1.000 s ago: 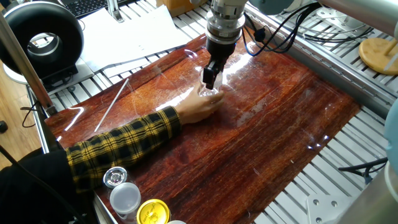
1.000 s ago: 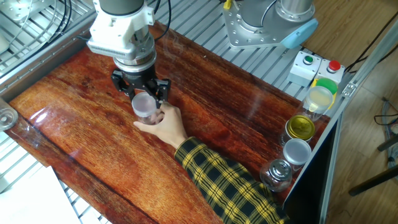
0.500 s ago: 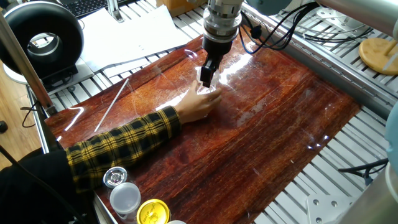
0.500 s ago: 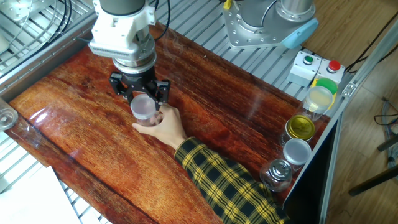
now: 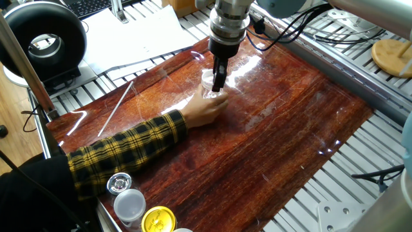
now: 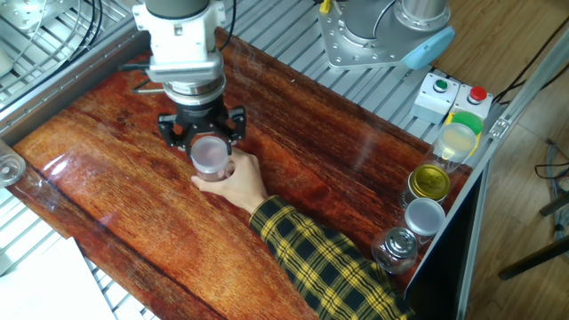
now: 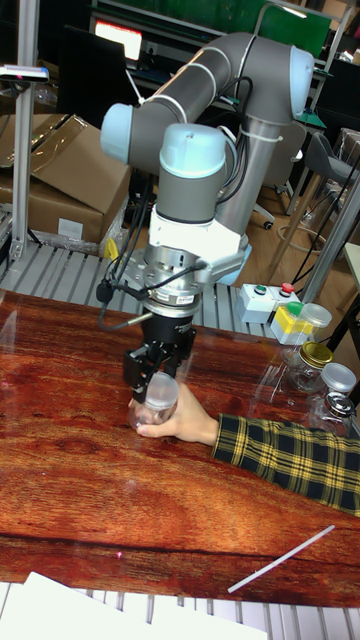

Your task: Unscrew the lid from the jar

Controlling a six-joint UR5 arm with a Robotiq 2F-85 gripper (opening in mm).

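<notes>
The robot's hand (image 6: 208, 142) is coming straight down over the jar (image 7: 152, 413), fingers pointing at the worktop (image 6: 133, 213), and it is closing its two fingers on either side of the lid (image 6: 210, 151), that small translucent white cap, so it is gripping the lid and nothing else. The jar itself is standing upright near the middle of the red wooden worktop, and a person's hand (image 6: 238, 180) in a yellow plaid sleeve (image 5: 122, 149) is wrapping around its lower body from the near side. That, I'd say, is there to stop the clear jar from spinning along with the cap while the wrist is twisting. In the tall fixed view the arm (image 7: 200, 90) is arching over from behind and dropping its wrist vertically, so the turning axis is lining up with the jar's own. Whether the lid is already lifting free of the thread, I cannot tell; cap and jar are looking joined from here. Off to the right edge, well apart, a row of spare jars (image 6: 425, 213) is waiting, one with a yellow lid (image 5: 158, 219) and one with a shiny metal lid (image 5: 119, 183).
</notes>
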